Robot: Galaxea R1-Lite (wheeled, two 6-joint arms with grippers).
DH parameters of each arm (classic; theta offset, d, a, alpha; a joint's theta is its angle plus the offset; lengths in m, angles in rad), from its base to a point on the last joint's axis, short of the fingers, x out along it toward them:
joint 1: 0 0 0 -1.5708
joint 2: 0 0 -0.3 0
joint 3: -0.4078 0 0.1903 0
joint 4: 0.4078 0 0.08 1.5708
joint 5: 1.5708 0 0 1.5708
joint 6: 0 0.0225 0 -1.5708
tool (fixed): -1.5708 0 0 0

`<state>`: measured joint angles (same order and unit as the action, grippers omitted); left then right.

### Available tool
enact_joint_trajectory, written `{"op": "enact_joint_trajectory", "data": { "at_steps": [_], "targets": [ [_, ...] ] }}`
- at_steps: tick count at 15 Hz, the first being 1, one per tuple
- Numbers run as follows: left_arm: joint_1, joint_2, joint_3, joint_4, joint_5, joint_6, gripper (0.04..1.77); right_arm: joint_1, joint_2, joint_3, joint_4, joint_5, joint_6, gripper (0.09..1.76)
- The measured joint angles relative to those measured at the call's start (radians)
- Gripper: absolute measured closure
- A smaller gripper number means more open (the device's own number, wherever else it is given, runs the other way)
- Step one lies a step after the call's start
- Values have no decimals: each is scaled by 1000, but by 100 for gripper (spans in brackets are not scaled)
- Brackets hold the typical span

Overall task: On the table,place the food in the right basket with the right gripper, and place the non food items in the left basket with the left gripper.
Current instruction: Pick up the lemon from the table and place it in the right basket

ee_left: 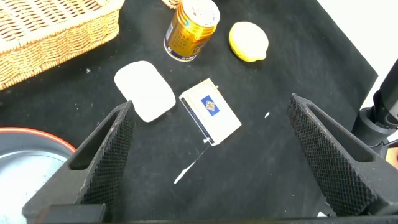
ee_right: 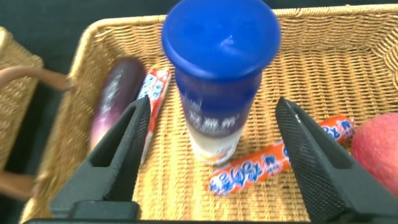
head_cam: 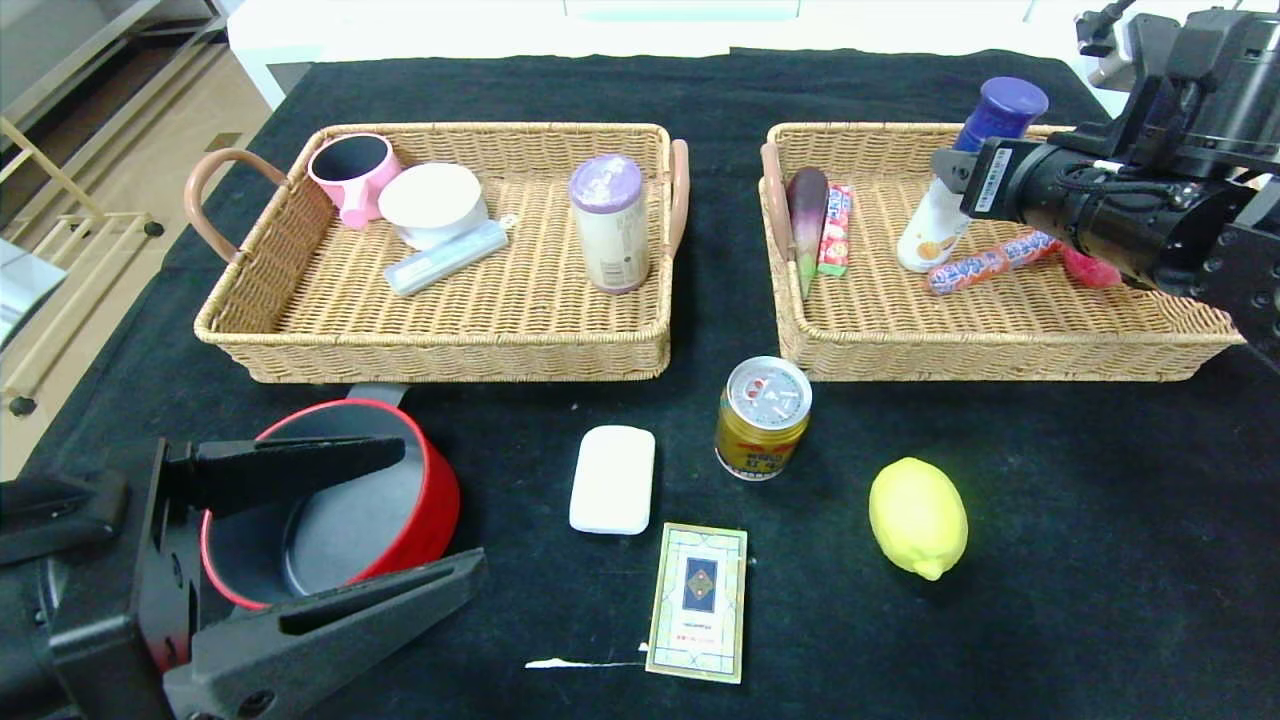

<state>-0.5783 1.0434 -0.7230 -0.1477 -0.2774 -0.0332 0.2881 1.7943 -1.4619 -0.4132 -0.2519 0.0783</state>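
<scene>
Releasing the tall bottle (ee_right: 219,74) upright in the right basket (head_cam: 1000,345) — right pincer (ee_right: 217,146) spread, clear of it. Next: lift away, then fetch the can (head_cam: 763,416) or lemon (head_cam: 917,517) off the table (head_cam: 1100,520). Left pincer (head_cam: 330,530) agape above the red pot (head_cam: 420,510) — nothing held.

Tan floor (head_cam: 130,170), pale shelf frame (head_cam: 60,250)

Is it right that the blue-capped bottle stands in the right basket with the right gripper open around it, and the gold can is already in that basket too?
Not quite. The gold can is not in the right basket; the head view shows it standing on the table in front of that basket. The rest holds: the blue-capped bottle stands in the basket with the right gripper open around it.
</scene>
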Motion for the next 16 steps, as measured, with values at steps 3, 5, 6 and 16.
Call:
{"op": "enact_joint_trajectory", "data": {
  "at_steps": [3, 5, 6, 16],
  "targets": [
    [0, 0, 0, -1, 0, 0, 5, 20, -73, 86, 8, 0, 0, 30],
    [0, 0, -1, 0, 0, 0, 5, 39, -136, 148, 14, 0, 2, 26],
    [0, 0, -1, 0, 0, 0, 5, 53, -168, 177, 24, -1, 3, 25],
    [0, 13, 0, 1, 7, 7, 5, 301, -430, 317, 485, -167, 45, 17]
  ]
}}
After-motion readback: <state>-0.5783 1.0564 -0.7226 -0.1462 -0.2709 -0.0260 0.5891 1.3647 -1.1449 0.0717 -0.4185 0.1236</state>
